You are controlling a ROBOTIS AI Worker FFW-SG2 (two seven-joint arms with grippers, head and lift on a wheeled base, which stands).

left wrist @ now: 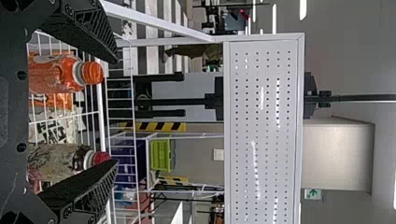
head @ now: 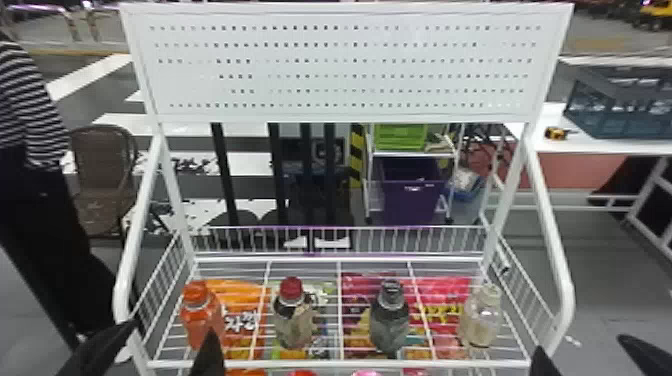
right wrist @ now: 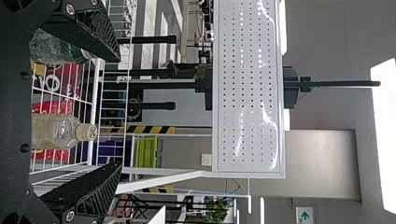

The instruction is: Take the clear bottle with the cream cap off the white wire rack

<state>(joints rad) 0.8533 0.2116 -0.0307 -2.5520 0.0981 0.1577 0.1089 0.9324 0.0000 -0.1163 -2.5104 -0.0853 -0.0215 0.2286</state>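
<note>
My right gripper (head: 578, 343): jaws spread, at rack's right front corner. My left gripper (head: 173, 326): spread too, near orange bottle (head: 200, 320). Clear bottle with cream cap (head: 482, 320) upright at right end of white wire rack (head: 340, 364); dark-capped bottle (head: 389, 325) nearest neighbour, apart, then red-capped bottle (head: 295, 322). Bright bags (head: 445, 290) under wires, perforated panel (head: 190, 90) above. Behind: purple bin (head: 410, 202), green crate (head: 400, 137), grey floor (head: 610, 280).

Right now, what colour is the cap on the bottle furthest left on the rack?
Orange, the cap; it shows best in the left wrist view.
</note>
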